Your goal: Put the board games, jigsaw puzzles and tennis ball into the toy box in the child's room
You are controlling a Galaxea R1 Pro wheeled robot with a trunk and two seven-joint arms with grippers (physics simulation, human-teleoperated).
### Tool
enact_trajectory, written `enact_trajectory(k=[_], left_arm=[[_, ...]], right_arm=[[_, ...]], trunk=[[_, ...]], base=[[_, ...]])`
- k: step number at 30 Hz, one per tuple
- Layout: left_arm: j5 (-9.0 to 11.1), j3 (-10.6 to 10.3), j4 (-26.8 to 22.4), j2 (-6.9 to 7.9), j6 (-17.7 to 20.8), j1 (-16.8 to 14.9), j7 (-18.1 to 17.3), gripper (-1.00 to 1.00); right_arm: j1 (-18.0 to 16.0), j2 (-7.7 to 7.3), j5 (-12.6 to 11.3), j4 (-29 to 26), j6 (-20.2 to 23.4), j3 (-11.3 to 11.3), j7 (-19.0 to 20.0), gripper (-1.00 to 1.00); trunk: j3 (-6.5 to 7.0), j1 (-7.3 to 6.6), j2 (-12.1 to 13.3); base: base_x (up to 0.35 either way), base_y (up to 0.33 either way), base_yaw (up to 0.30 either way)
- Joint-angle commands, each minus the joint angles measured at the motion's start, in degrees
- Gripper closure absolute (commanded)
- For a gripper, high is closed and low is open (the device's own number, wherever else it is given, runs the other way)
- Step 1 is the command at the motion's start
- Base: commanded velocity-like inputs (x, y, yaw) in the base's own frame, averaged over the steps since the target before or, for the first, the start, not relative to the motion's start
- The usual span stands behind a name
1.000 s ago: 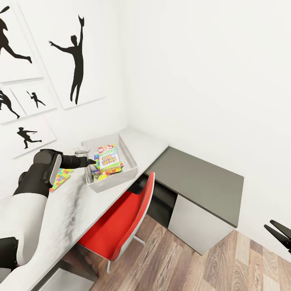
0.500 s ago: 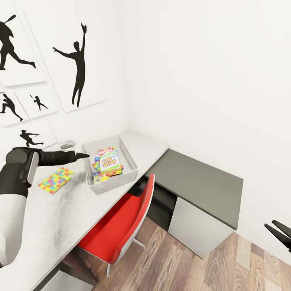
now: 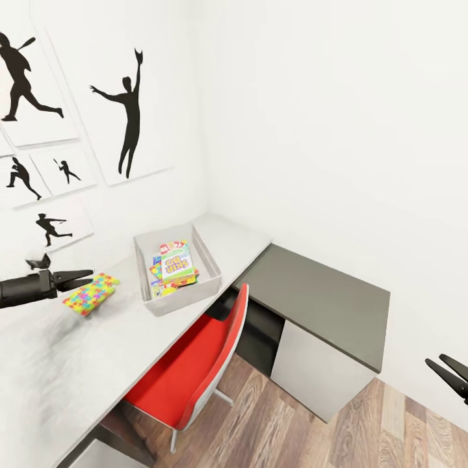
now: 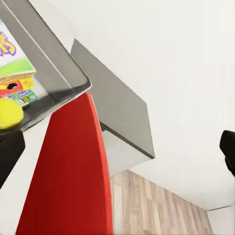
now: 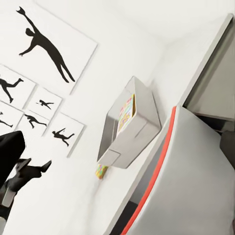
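Observation:
The grey toy box (image 3: 185, 300) stands on the light-grey table (image 3: 71, 370) near the wall corner. A SKIP-BO board game (image 3: 177, 262) lies on top inside it, with other colourful flat pieces under it. The left wrist view shows the toy box wall (image 4: 54, 73) and, inside the box, the tennis ball (image 4: 9, 112). One jigsaw puzzle (image 3: 92, 294) lies flat on the table, left of the box. My left gripper (image 3: 88, 277) hovers open over the puzzle's far left edge, holding nothing. Low at the right, my right gripper (image 3: 450, 374) hangs open over the floor.
A red chair (image 3: 195, 364) is pushed under the table's front edge below the box. A lower dark grey side cabinet (image 3: 325, 292) adjoins the table at the right. Silhouette posters (image 3: 127, 104) hang on the wall behind. Wooden floor (image 3: 312, 429) lies in front.
My left arm has drawn back to the left, from the toy box's rim to above the jigsaw puzzle, which now shows whole. The view shifted slightly. The right gripper stayed put.

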Motion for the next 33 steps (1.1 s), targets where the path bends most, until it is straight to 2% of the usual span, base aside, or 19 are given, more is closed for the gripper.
enact_trajectory(k=[1,5,6,11,16,17,22,24,28,33], left_arm=[[0.5,1.5,0.0,-0.01,0.5,2.1,-0.2,-1.00],[2.2,3.8,-0.1,0.02,0.2,6.0,-0.2,-1.00],[3.7,4.9,-0.1,0.08,0.1,7.8,-0.2,-1.00],[8.4,7.2,-0.2,0.15,-0.1,12.5,-0.2,-1.00],[12.3,8.4,-0.2,0.14,-0.2,17.5,-0.2,-1.00],[13.2,8.7,-0.3,0.11,-0.7,19.4,-0.2,-1.00],[14.4,9.5,-0.6,0.13,-2.0,21.7,-0.2,-1.00],[15.5,10.7,-1.7,0.23,-2.4,22.8,-0.2,-1.00],[16.8,12.7,-2.6,0.21,-2.8,23.4,-0.2,-1.00],[17.5,13.8,-3.3,0.03,-2.9,23.7,-0.2,-1.00]], right_arm=[[0.0,0.00,-0.1,0.0,0.2,0.0,0.4,-1.00],[0.0,0.03,-0.1,0.0,0.2,0.0,0.7,-1.00],[0.0,0.06,-0.1,0.0,0.2,0.0,0.8,-1.00],[0.0,0.17,-0.1,0.0,0.1,0.0,1.0,-1.00],[0.0,0.28,-0.1,0.0,0.1,0.0,1.0,-1.00],[0.0,0.35,-0.1,0.0,0.1,0.1,1.0,-1.00],[0.0,0.42,-0.1,-0.1,0.0,0.1,1.0,-1.00],[0.0,0.44,-0.1,-0.1,-0.7,0.1,1.0,-1.00],[0.0,0.46,-0.1,-0.1,-2.4,0.2,1.2,-1.00],[0.0,0.46,-0.1,-0.1,-3.5,0.3,1.8,-1.00]], trunk=[[0.02,0.03,-0.1],[0.39,0.03,-0.1],[0.48,0.03,-0.1],[0.95,0.03,-0.1],[1.42,0.03,-0.1],[1.51,0.03,-0.1],[1.98,0.03,-0.1],[2.17,0.03,-0.1],[2.55,0.03,-0.1],[3.02,0.03,-0.1]], base=[[0.000,0.000,0.000],[0.000,0.000,0.000],[0.000,0.000,0.000],[0.000,0.000,0.000],[0.000,0.000,0.000],[0.000,0.000,0.000],[0.000,0.000,0.000],[0.000,0.000,0.000],[0.000,0.000,0.000],[0.000,0.000,0.000]])
